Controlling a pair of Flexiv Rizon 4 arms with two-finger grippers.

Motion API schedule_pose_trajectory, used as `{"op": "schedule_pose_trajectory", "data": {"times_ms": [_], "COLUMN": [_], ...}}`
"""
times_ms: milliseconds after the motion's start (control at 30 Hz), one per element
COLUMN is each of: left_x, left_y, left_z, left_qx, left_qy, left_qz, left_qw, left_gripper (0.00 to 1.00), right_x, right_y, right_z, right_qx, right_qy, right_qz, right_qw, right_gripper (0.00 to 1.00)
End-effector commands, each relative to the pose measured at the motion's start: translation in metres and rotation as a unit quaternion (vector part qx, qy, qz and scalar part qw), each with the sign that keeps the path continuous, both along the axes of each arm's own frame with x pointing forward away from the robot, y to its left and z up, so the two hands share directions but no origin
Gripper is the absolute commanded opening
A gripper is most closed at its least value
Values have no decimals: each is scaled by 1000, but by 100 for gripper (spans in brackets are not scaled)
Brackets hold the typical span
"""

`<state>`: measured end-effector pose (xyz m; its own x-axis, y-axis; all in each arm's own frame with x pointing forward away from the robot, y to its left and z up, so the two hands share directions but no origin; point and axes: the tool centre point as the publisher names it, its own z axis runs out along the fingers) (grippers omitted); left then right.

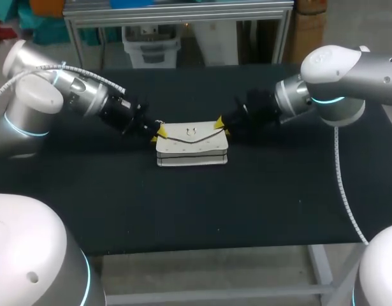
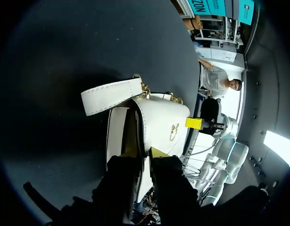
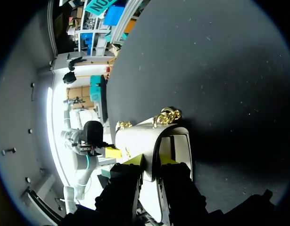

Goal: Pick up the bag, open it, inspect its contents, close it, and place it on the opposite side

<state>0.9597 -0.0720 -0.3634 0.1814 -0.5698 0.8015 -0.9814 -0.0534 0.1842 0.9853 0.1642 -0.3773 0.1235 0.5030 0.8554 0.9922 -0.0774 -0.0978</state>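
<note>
The white handbag sits midway on the black bench, its flap raised off the body. The left tool and right tool each pinch one flap end, fingers nearly together; holding both ends likely lifts it evenly, baring the inside for inspection.

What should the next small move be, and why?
Probably raise both ends a little more. The left gripper and right gripper each pinch an end of the flap, which stands only slightly off the white bag, so the inside barely shows.
</note>
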Motion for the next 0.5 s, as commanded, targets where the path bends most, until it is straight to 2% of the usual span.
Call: {"op": "schedule_pose_trajectory", "data": {"times_ms": [33, 67, 100, 133, 167, 300, 467, 500], "left_x": [0, 0, 0, 0, 0, 0, 6, 7], "left_y": [-7, -7, -8, -7, -7, -6, -6, -6], "left_z": [-6, -6, -6, -6, -6, -7, -6, -6], "left_qx": [-5, -6, -5, -5, -5, -7, -16, -17], "left_qy": [-1, 0, 0, 0, 0, -2, -5, -5], "left_qz": [1, 1, 1, 1, 1, 3, 7, 8], "left_qw": [1000, 1000, 1000, 1000, 1000, 1000, 1000, 1000], "left_gripper": [0, 0, 0, 31, 37, 56, 45, 40], "right_x": [-2, -3, -3, -3, -4, -5, -5, -5], "right_y": [10, 10, 9, 8, 8, 4, 5, 5], "right_z": [-5, -7, -7, -8, -8, -5, 0, 0], "right_qx": [3, 3, 3, 4, 5, 10, 12, 12], "right_qy": [1, 2, 2, 2, 2, -3, -8, -9], "right_qz": [5, 8, 8, 7, 6, 1, 0, -1], "right_qw": [1000, 1000, 1000, 1000, 1000, 1000, 1000, 1000], "right_gripper": [0, 11, 40, 85, 100, 100, 100, 100]}}
